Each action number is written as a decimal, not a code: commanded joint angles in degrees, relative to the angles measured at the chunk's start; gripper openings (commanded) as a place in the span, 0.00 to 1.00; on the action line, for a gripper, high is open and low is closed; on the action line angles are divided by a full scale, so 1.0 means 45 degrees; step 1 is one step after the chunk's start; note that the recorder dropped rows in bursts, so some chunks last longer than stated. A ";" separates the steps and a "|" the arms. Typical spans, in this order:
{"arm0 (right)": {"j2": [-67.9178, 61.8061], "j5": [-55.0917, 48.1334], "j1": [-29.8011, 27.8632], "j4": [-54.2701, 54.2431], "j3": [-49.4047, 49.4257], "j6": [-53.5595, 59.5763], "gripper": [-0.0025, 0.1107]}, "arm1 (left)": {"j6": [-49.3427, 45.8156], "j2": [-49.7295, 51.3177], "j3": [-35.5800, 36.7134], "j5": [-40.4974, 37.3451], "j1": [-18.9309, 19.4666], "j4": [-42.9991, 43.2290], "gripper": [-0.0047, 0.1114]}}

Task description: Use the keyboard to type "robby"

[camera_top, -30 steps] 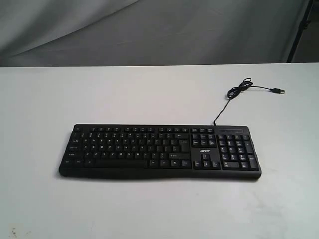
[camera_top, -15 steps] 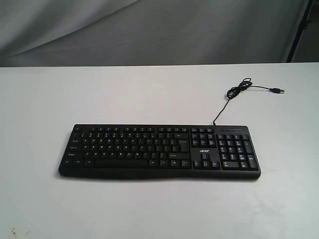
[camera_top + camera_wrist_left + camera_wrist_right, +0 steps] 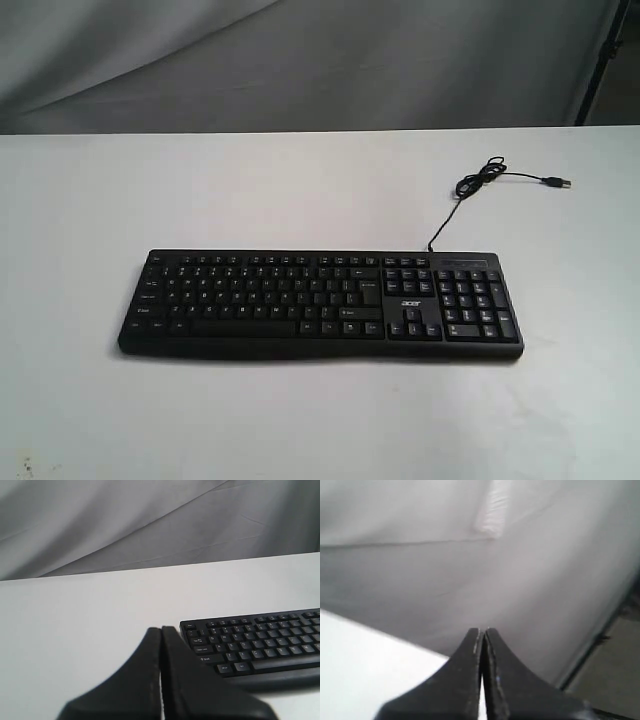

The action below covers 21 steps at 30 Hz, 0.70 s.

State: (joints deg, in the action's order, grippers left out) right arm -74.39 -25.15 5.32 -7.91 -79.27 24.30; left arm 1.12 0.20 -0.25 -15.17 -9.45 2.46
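On the middle of the white table lies the keyboard. It is long, flat and black, made of hard plastic, and its long side runs across the exterior view. Its keys are small squares with tiny white letters on them. One long thin key, the space bar, sits in the near row. The number pad is a block of keys at the right end, and a little white logo sits just beside it. A thin black cable comes out of the back edge near that end. It runs off over the table, curls into a small loop, and ends in a little plug lying on the table top. The table is smooth and plain. Behind it hangs a grey cloth with soft folds.

The left gripper has two smooth black fingers that come to a point. They are pressed flat together with nothing between them. It is off to the side of the keyboard's left end, not touching it. The right gripper looks the same, with two black pointed fingers squeezed tight and holding nothing. Past it are the table's edge and the grey cloth.
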 commanded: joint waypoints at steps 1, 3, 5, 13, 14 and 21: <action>-0.1346 -0.3491 0.0052 -0.6386 -0.1054 0.6358 0.02 | 0.0035 -0.0044 0.0055 0.0068 -0.0081 0.0061 0.04; -0.1911 -0.4200 0.0344 -0.6894 -0.1288 0.6727 0.02 | 0.0035 -0.0044 0.0055 0.0068 -0.0081 0.0061 0.04; -0.2309 -0.4271 0.0671 -0.6781 -0.1302 0.6834 0.02 | 0.0035 -0.0044 0.0055 0.0068 -0.0081 0.0061 0.04; -0.4208 -0.4234 0.3287 -0.5224 -0.1302 0.6920 0.02 | 0.0035 -0.0044 0.0055 0.0068 -0.0081 0.0061 0.04; -0.4415 -0.4207 0.3690 -0.5080 -0.1302 0.6962 0.02 | 0.0035 -0.0044 0.0055 0.0068 -0.0081 0.0061 0.04; -0.6291 -0.4105 0.5424 -0.5025 -0.1302 0.7503 0.02 | 0.0035 -0.0044 0.0055 0.0068 -0.0081 0.0061 0.04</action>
State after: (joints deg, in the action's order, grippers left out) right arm -100.12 -43.96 28.01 -31.07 -84.84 57.09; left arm 1.12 0.20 -0.25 -15.17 -9.45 2.46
